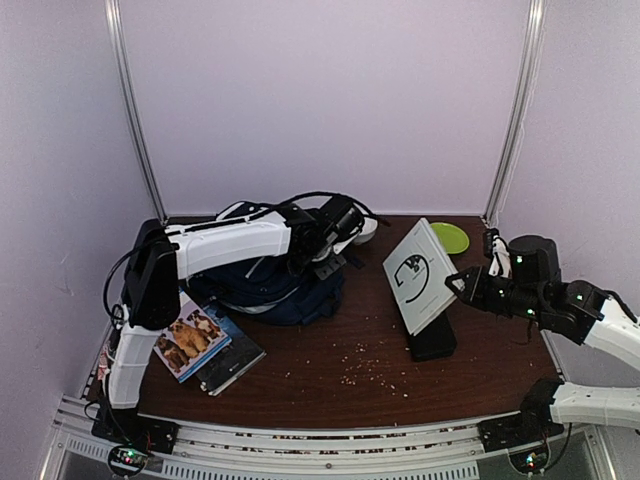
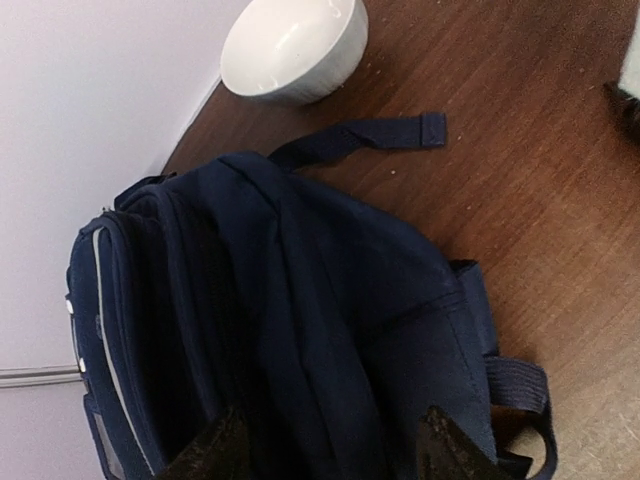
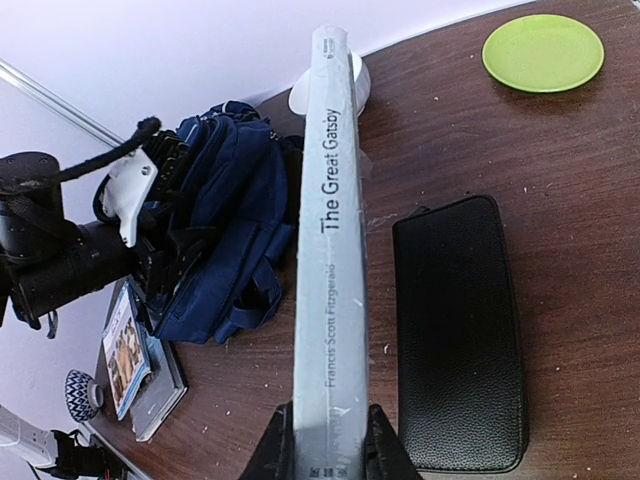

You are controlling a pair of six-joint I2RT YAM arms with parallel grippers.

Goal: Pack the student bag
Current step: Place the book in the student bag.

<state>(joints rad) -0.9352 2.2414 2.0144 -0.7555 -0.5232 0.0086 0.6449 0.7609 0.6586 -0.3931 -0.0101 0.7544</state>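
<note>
the student bag (image 1: 275, 292) lies slumped on the counter (image 1: 330, 390) at the back left. its dark blue fabric is crumpled, and a loose strap (image 2: 365, 135) trails toward the white bowl (image 2: 295, 50) just behind it. the left jaws hang right over the bag, spread wide with a fold of the fabric between the tips. whether they actually touch the cloth is hard to make out from the wrist view. the right jaws are clamped on the edge of a grey book (image 3: 330, 250), its spine reading "the great gatsby", held up off the counter and tilted. below it a black case (image 3: 460, 335) lies flat on the wood, near the bag but apart from it. a green plate (image 3: 543, 52) sits at the back right. a picture book (image 1: 190, 340) overlaps a dark notebook (image 1: 232, 362) at the front left, and crumbs (image 1: 365, 370) speckle the middle.
</note>
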